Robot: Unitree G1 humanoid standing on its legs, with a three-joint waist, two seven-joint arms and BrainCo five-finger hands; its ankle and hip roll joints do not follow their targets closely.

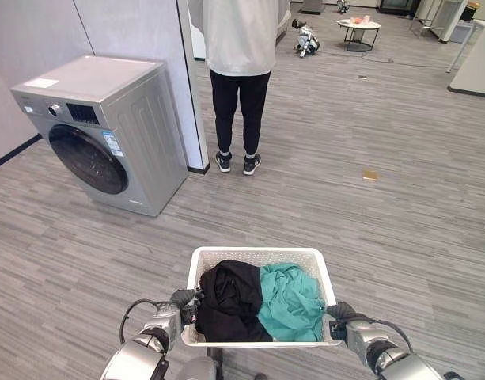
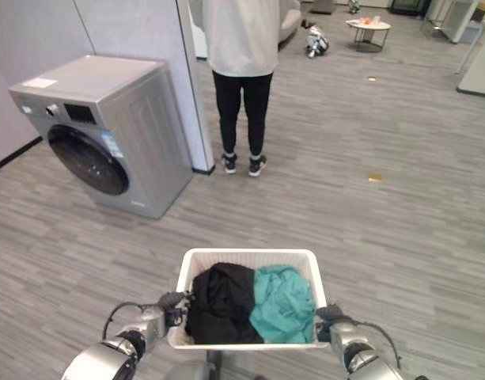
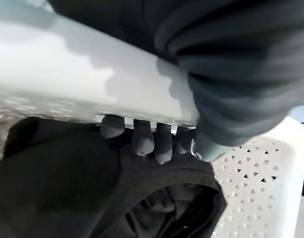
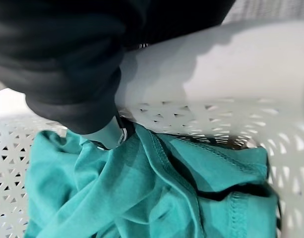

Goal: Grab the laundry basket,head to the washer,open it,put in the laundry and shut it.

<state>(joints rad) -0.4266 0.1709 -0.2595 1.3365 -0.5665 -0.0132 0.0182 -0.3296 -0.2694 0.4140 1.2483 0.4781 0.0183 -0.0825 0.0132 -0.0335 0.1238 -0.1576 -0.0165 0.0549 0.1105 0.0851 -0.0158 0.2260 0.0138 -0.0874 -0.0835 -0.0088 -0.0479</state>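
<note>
The left hand [image 3: 142, 139] curls over one side rim of the white laundry basket [image 1: 258, 255]; the right hand [image 1: 342, 314] grips the opposite rim. The basket's long axis runs hand to hand, holding black and teal laundry [image 1: 289, 301]. Ahead-left stands the washer [image 1: 107, 131], door shut, labels unreadable.

right hand [image 4: 72, 64]: I can't read its fingers, dark cover blocks them | person [image 1: 240, 71]: cut off above the torso by the frame edge | basket [image 1: 254, 255]: floor buried under black garment [image 1: 229, 301] and teal garment [image 1: 289, 301] | round table [image 1: 358, 32]: items on it too small to name
</note>
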